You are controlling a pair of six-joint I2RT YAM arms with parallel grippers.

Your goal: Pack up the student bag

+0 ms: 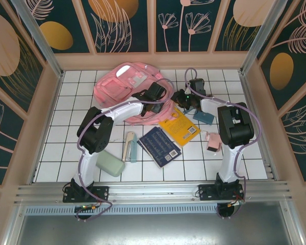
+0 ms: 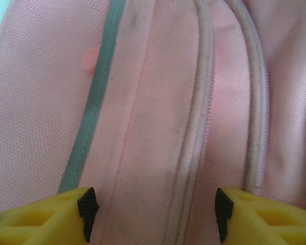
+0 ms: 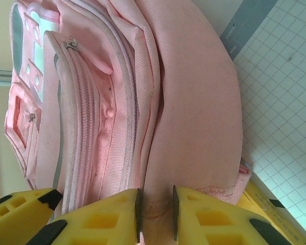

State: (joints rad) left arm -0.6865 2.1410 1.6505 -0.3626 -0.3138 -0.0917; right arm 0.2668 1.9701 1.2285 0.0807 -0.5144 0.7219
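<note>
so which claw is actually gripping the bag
The right claw: it pinches a fold of the bag, while the left claw hangs open over the fabric.

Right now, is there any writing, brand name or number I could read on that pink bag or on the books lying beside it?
Nothing can be read for certain.
yellow book: dark marks on the cover, too small to read.
dark blue book: a white label at its near corner, too small to read.
student bag: no legible words or logo, even in the close wrist views.
</note>
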